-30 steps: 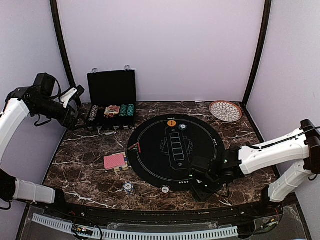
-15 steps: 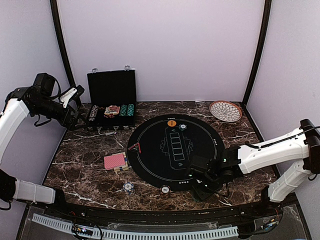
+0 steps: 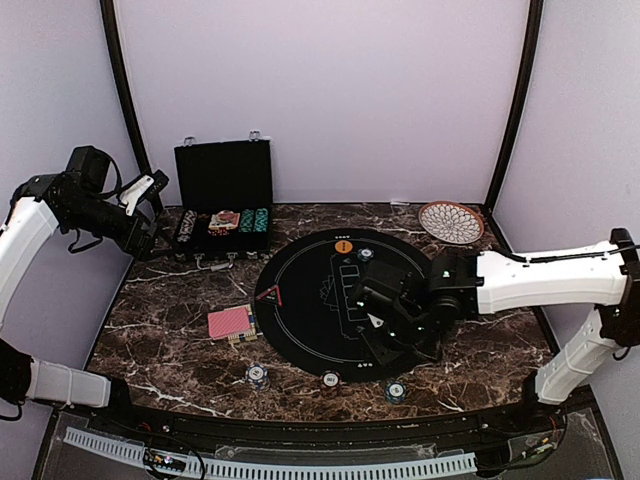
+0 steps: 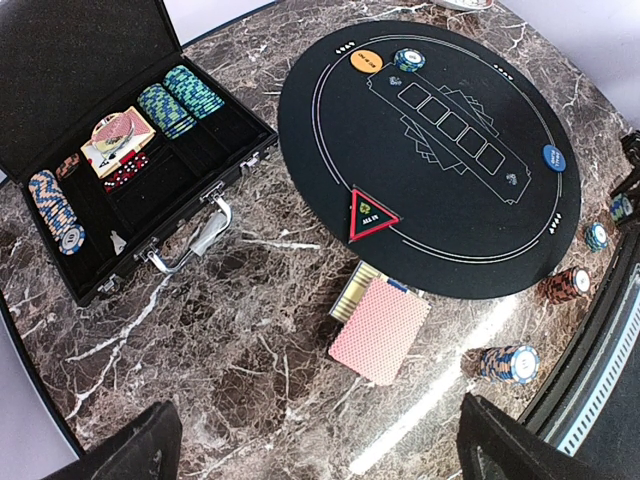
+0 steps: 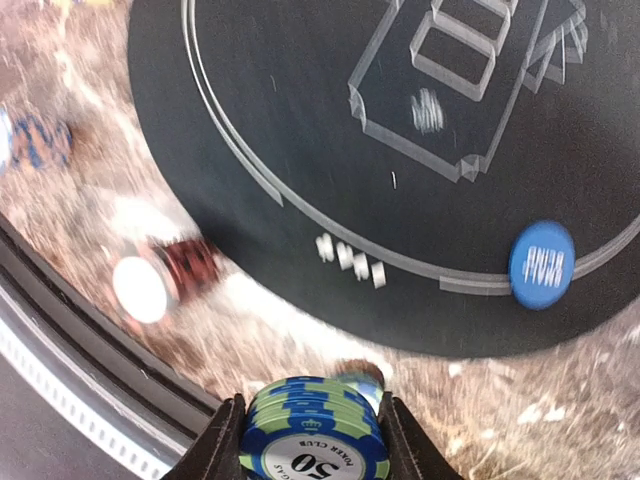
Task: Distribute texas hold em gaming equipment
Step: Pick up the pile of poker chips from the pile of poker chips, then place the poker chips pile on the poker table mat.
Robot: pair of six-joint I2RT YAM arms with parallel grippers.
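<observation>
**Poker chips clamped in the right gripper above the mat**

The right gripper (image 5: 311, 405) is closed on a short stack of blue-and-green chips (image 5: 313, 432), one finger pressed to each side. The top chip is marked 50. In the top view this gripper hangs over the near right part of the round black mat (image 3: 300, 330).

Below it, a blue button disc (image 5: 541, 264) lies on the mat's rim. A blurred red-brown chip stack (image 5: 170, 275) stands upright on the marble surface (image 3: 180, 290). A teal chip stack (image 3: 396, 391) and a blue chip stack (image 4: 508, 362) also stand on the surface near its front edge.

The deck of red-backed cards (image 4: 380, 328) lies just off the mat's left edge. At the far rim sit the orange button disc (image 4: 367, 61) and a single chip pile (image 4: 408, 60).

The left gripper (image 4: 318, 420) is off at the far left, jaws wide apart and empty, near the open black case (image 4: 60, 60), which holds rows of chips. A patterned plate (image 3: 451, 222) sits at the far right corner.
</observation>
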